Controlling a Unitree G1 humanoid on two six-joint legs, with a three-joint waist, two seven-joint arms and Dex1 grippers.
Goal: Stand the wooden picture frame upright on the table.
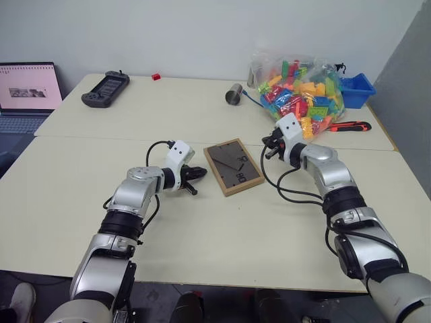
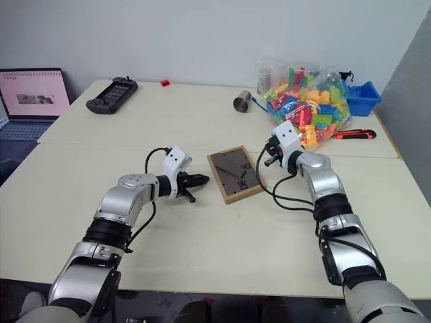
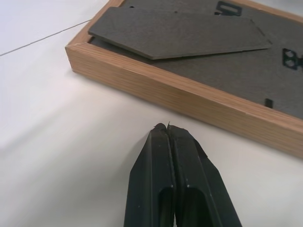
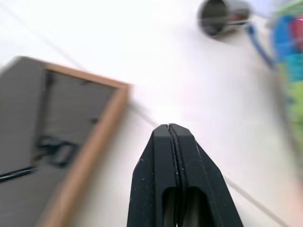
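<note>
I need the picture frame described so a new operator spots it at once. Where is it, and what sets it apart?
On the near section of the cream table, between the two grippers, lies the wooden picture frame. It is flat and face down, a small light-wood rectangle with a dark grey back and its easel stand folded in. Nothing else nearby is wood-edged.

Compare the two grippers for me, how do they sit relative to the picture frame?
The left gripper sits low, close to the wooden picture frame at its left edge; the right gripper is raised above the table, off the frame's right side. The left points at the frame's side; the right points past its corner. Both are shut, holding nothing.
</note>
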